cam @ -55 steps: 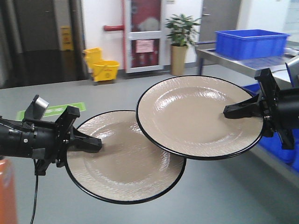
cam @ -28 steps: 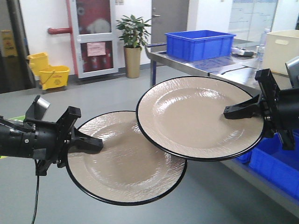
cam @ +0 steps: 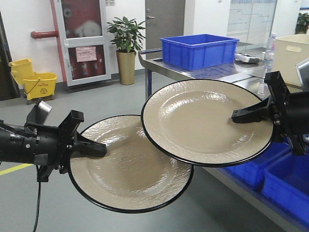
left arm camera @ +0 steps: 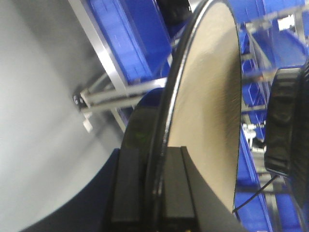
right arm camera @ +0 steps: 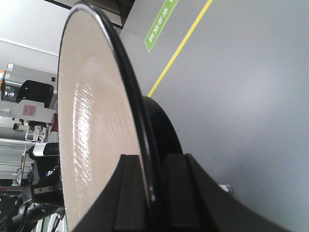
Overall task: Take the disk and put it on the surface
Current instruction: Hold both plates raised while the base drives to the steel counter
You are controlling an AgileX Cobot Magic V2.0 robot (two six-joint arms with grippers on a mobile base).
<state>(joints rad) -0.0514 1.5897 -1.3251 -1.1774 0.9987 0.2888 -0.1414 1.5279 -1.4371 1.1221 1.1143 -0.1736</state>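
The lower beige glossy round disk [cam: 130,169] and the upper beige glossy round disk [cam: 203,121] each have a thin black rim and fine brushed streaks across the glaze. The left gripper [cam: 99,149] and right gripper [cam: 239,116] are matte black. Behind them, a rectangular plastic crate [cam: 199,50] is bright blue, a mop bucket [cam: 36,83] is yellow, and a leafy plant [cam: 126,31] is green in a tall tan pot [cam: 127,67]. The smooth floor [cam: 96,101] is grey. In the right wrist view it bears a yellow line [right arm camera: 181,48] and a green strip with white lettering [right arm camera: 161,25].
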